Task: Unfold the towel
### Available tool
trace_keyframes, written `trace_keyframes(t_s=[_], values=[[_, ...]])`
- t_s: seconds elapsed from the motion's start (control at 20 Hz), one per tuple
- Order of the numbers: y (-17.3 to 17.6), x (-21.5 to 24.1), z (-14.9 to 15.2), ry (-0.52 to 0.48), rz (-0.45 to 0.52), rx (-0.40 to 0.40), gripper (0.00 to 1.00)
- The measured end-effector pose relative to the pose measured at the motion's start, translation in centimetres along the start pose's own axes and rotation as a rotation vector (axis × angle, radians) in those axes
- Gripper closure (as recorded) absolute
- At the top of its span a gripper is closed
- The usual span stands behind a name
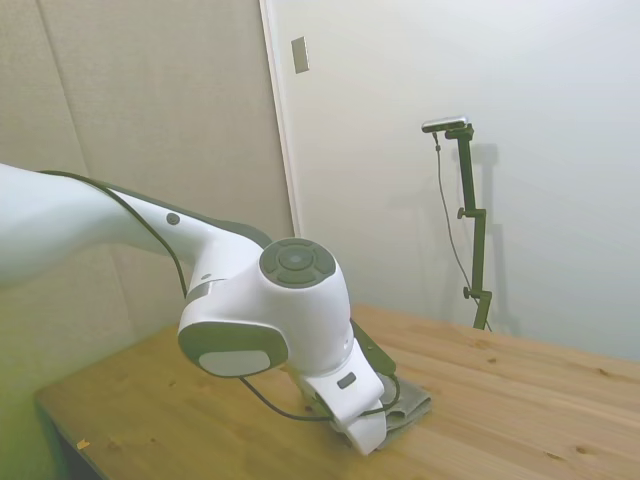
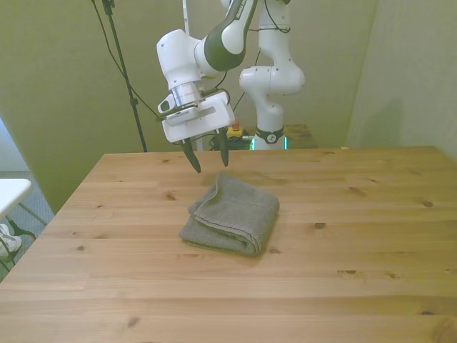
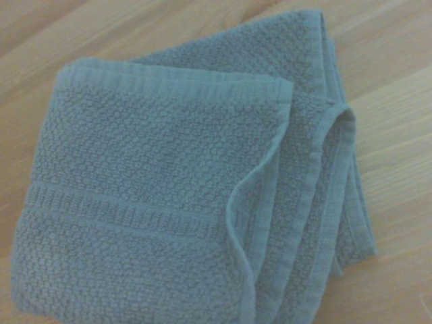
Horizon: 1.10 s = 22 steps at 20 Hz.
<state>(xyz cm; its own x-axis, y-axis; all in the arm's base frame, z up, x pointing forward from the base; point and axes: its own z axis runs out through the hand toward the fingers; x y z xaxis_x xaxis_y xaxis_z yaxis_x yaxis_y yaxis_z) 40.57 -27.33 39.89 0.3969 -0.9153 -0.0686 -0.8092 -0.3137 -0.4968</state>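
Tool [image 2: 206, 158] aloft, fingers apart, pointing down

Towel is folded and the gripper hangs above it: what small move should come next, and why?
Probably lower the gripper toward the loose top-layer edge of the folded grey-green terry towel. In the front view the fingers stand open, above the wooden table and clear of the cloth, and the wrist view shows a free hemmed flap to pinch.

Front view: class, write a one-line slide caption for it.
Open gripper hangs above the far edge of the folded grey-green towel on the wooden table.
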Motion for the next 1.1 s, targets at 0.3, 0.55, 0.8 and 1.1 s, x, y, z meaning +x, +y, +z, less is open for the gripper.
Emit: trace_keyframes(t_s=[0.3, 0.55, 0.8, 1.1], values=[[0.8, 0.3, 1.8, -0.024, -0.022, 0.07, 0.0], [1.1, 0.6, 3.5, -0.044, -0.036, 0.095, 0.0], [0.7, 1.0, 4.9, -0.055, -0.068, 0.112, 1.0], [0.4, 1.0, 5.2, -0.056, -0.097, 0.111, 1.0]])
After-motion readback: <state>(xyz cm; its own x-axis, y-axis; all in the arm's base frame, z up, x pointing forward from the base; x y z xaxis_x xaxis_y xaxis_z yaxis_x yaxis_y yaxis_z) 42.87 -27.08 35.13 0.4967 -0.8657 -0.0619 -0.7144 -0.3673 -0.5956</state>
